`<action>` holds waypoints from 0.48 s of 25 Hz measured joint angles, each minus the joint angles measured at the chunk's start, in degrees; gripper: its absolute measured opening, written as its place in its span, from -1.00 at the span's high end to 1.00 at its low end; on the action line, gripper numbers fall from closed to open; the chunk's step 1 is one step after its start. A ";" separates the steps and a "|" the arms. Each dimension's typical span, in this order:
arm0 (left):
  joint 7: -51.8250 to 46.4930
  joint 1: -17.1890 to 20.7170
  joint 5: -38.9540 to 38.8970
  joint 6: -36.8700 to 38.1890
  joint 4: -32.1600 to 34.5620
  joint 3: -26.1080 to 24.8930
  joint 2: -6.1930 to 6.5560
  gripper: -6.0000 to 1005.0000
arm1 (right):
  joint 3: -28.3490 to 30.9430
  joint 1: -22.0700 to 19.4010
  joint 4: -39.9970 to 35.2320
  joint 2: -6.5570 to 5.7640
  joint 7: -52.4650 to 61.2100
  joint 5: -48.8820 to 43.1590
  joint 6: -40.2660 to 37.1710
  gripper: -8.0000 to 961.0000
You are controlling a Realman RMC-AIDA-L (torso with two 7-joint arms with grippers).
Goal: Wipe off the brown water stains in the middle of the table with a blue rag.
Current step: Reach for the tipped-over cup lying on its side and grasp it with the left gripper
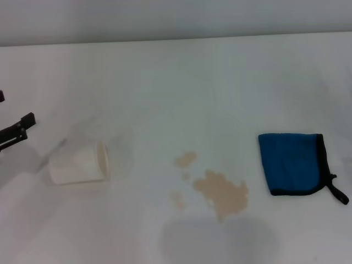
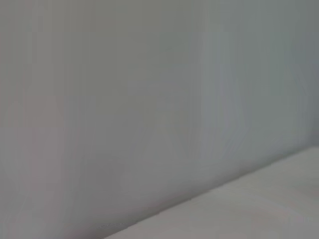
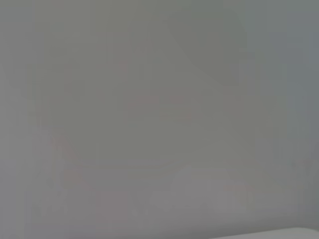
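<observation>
The brown water stains (image 1: 220, 193) lie on the white table (image 1: 181, 82) near the middle front, one large tan patch with a few small spots to its left. The blue rag (image 1: 291, 163) lies flat to the right of the stains, its black loop tab pointing to the front right. Nothing touches it. My left gripper (image 1: 16, 132) shows only as black parts at the far left edge of the head view, well away from the rag and stains. My right gripper is out of view. Both wrist views show a plain grey wall and an edge of the white table.
A white paper cup (image 1: 80, 163) lies on its side left of the stains, its mouth facing right, close to my left gripper. A grey shadow (image 1: 217, 239) falls on the table in front of the stains.
</observation>
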 joint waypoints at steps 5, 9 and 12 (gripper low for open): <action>-7.08 -1.40 10.18 -0.64 7.39 -1.89 -0.72 -0.74 | 0.00 -0.25 0.12 0.00 0.00 0.03 -0.04 -0.81; -13.89 -3.50 18.05 -2.29 11.84 -1.97 -0.73 -0.73 | 0.00 -0.14 0.15 0.00 0.00 0.05 -0.06 -0.81; -19.29 -5.72 25.13 -4.72 14.80 -1.99 -0.59 -0.73 | -0.04 0.10 0.16 0.00 0.00 -0.05 -0.07 -0.81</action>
